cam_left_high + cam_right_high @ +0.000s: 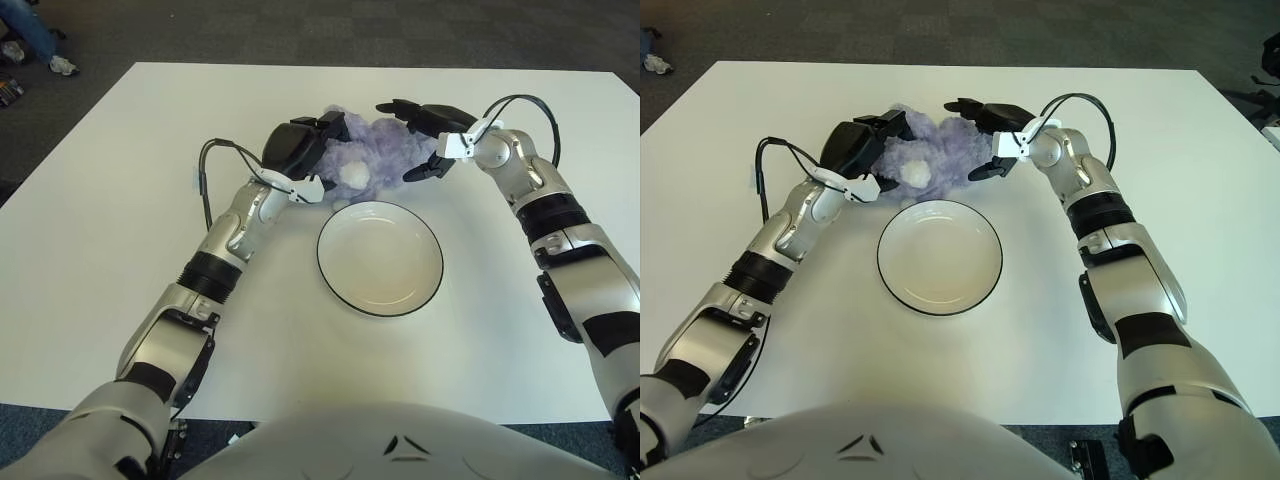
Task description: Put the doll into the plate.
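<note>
A fluffy purple doll (385, 150) with a white patch lies on the white table just behind the white, black-rimmed plate (380, 260). My left hand (310, 150) clasps the doll's left end, its black fingers curled over the plush. My right hand (400, 140) has come in from the right. Its fingers are spread, one reaching over the top of the doll and the thumb below its right end. The doll is bunched up between both hands. The plate holds nothing.
The white table (120, 230) extends wide on both sides and in front of the plate. Dark carpet lies beyond its far edge, with a person's shoe (62, 66) at the top left. Cables loop off both forearms.
</note>
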Robot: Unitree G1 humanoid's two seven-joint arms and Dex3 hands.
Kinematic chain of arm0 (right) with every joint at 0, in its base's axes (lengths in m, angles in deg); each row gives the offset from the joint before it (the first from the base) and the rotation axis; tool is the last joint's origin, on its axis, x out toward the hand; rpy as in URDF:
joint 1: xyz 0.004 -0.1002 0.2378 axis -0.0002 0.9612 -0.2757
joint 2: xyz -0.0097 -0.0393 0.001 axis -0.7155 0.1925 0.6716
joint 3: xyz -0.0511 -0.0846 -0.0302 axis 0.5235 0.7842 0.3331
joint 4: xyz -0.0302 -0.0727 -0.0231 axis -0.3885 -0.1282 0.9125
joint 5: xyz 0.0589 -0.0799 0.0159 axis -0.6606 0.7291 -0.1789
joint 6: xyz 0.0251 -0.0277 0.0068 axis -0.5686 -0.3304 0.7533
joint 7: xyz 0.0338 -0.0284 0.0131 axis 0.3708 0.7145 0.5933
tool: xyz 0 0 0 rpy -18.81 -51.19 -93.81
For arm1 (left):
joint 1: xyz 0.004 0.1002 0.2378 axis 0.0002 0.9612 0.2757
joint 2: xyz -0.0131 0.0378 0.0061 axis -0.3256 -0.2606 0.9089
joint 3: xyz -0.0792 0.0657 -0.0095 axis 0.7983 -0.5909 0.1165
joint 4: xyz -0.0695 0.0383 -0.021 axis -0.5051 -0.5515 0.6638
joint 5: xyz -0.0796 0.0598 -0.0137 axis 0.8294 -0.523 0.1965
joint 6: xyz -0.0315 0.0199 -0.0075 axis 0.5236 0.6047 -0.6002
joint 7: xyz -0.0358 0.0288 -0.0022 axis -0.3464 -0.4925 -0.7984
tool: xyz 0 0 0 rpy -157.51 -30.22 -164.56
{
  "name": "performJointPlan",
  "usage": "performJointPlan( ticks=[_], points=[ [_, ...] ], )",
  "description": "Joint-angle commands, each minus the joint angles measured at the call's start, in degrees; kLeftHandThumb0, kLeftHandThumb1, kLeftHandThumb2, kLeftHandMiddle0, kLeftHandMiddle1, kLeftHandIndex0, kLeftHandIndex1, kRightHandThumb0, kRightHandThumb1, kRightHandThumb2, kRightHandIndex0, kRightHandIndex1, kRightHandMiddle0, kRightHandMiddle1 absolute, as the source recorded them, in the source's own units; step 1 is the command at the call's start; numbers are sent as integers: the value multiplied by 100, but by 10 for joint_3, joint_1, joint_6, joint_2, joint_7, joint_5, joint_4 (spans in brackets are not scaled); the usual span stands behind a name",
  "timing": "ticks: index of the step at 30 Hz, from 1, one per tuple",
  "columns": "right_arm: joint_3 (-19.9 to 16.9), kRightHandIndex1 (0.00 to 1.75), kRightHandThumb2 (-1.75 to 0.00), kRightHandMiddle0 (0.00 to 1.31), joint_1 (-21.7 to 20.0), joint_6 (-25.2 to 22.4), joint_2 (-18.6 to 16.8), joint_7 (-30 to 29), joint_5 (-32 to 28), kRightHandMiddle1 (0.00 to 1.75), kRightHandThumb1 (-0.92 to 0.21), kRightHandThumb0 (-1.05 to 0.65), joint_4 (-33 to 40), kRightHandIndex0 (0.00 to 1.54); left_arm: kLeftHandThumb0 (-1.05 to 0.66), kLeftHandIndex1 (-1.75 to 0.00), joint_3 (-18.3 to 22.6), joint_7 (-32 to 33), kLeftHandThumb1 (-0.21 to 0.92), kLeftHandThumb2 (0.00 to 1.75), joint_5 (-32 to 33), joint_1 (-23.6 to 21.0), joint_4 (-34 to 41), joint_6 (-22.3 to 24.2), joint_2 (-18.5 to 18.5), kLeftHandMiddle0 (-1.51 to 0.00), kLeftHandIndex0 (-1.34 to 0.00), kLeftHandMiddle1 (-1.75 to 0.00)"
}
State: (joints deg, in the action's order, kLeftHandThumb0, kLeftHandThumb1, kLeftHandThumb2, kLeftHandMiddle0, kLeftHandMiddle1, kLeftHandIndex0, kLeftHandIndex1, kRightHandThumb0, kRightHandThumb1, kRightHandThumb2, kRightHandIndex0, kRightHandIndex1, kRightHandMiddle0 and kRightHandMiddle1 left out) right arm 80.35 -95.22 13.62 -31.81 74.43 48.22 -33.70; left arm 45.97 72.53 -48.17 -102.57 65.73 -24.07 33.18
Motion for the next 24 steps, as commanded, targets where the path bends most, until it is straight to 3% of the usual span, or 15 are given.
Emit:
performJointPlan(
  ticks=[1, 17, 24],
  points=[
    [9, 44, -90, 0, -15, -2, -6, -17, 14, 19, -28, -64, -18, 3, -1, -163, -7, 0, 3, 157, -4, -13, -1, 5, 4, -76, -76, -166],
    [23, 8, -84, 0, -41, 19, -7, -45, 21, 17, -37, -71, -64, 0, -1, -162, -8, -39, 1, 158, 10, -10, 19, 31, 13, -78, -78, -164],
    [32, 1, -82, 0, -45, 24, -5, -33, 24, 15, -39, -70, -65, 0, -1, -162, -8, -54, 1, 158, 14, -9, 28, 42, 17, -78, -78, -164]
  ],
)
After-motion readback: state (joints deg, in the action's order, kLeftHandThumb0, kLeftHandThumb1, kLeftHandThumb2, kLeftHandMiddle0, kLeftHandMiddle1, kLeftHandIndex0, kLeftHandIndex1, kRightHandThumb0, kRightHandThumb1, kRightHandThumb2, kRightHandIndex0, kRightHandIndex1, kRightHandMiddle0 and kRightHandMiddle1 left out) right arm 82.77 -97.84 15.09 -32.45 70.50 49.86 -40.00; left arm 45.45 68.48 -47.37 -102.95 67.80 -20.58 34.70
